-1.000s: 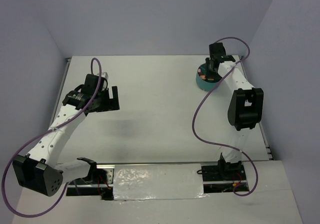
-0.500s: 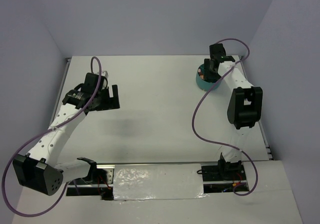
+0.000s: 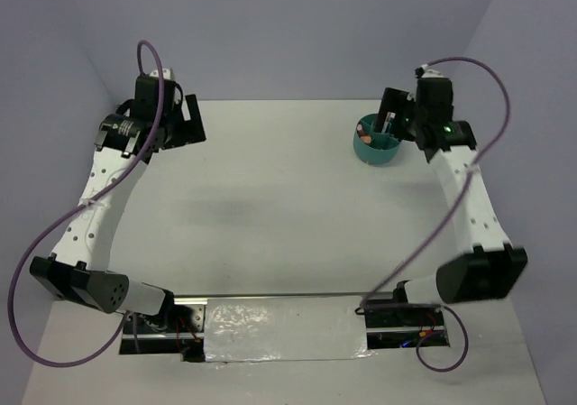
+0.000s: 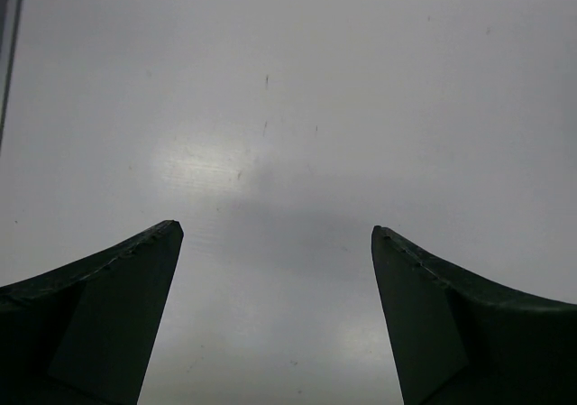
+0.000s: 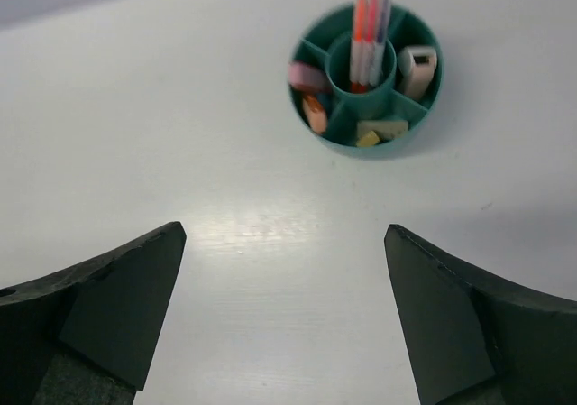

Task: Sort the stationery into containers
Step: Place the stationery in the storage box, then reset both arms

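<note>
Right wrist view: teal organiser cup sits at upper right of frame on the white table. Pink and orange pens stand upright in its centre tube. Eraser blocks lie in the outer compartments around it. No stationery shows outside the cup in any view.

Judgement: sorting looks done, or at its last step. The next move likely calls only for a check of spots hidden beneath the arms, then parking.

Right gripper: fingers spread wide, nothing between them, hanging above the table short of the cup, touching nothing.

Left gripper: equally spread and empty, over the table at upper left of the overhead frame, well apart from the cup.
</note>
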